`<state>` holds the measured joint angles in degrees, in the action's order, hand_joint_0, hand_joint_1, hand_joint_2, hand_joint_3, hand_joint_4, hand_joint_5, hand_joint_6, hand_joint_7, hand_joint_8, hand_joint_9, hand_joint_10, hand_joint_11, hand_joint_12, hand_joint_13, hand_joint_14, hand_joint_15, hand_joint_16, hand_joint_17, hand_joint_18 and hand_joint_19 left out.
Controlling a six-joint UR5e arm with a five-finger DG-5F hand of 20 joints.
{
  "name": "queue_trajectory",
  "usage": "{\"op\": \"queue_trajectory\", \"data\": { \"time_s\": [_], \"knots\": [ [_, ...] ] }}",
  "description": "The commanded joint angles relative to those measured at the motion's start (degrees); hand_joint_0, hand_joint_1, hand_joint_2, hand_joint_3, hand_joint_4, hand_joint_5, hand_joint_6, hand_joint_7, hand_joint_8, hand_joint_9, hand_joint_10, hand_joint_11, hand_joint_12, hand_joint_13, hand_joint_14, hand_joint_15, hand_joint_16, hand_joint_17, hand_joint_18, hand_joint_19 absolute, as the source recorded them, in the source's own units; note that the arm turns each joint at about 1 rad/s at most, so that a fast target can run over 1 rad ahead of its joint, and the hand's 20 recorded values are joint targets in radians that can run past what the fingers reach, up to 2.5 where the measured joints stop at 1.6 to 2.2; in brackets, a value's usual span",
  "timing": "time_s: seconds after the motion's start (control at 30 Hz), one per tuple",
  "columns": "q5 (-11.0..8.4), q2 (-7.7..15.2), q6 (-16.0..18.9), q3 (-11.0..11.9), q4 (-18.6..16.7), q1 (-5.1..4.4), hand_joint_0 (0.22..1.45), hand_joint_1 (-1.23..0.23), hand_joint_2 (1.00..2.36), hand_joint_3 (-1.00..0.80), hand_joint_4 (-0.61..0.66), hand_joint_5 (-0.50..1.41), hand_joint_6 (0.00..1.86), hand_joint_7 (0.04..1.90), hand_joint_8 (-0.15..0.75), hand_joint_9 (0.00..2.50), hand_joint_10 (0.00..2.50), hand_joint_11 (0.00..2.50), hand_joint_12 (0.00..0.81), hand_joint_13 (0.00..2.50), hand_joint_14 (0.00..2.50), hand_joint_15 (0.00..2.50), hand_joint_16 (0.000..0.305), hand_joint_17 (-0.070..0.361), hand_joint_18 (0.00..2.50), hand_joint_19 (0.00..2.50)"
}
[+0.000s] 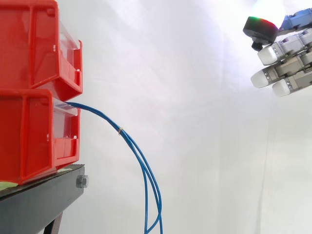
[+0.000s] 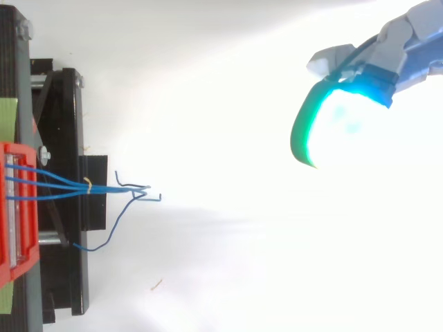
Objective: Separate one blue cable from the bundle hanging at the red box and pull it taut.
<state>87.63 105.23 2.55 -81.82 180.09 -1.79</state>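
A bundle of thin blue cables (image 1: 139, 156) comes out of the lower red box (image 1: 34, 134) and arcs down to the bottom of the side view, bound by a small yellow tie (image 1: 120, 130). From above, the blue cables (image 2: 62, 185) fan out of the red box (image 2: 17, 207) and meet at the tie (image 2: 88, 184), their loose ends spreading beyond. My hand (image 1: 287, 63) hangs at the upper right, far from the cables and above them, fingers straight, holding nothing. In the top view the hand (image 2: 398, 55) glows green and cyan.
A second red box (image 1: 39, 44) is stacked on the lower one. Both stand on a black stand (image 1: 44, 197), also seen from above as a black frame (image 2: 66, 138). A white curtain lies behind, with wide free space between hand and cables.
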Motion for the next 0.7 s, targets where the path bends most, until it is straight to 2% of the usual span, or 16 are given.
{"op": "queue_trajectory", "data": {
  "time_s": [0.0,0.67],
  "knots": [
    [0.0,0.0,0.0,0.0,0.0,0.03,0.41,-0.47,1.0,-0.5,0.18,-0.24,0.5,0.75,0.283,0.39,0.0,0.18,0.365,0.2,0.0,0.05,0.053,0.119,0.01,0.01],
    [0.0,0.0,0.0,0.0,0.0,-0.06,0.41,-0.52,1.0,-0.5,0.18,-0.24,0.5,0.75,0.281,0.4,0.0,0.19,0.363,0.21,0.0,0.05,0.052,0.117,0.03,0.02]
  ]
}}
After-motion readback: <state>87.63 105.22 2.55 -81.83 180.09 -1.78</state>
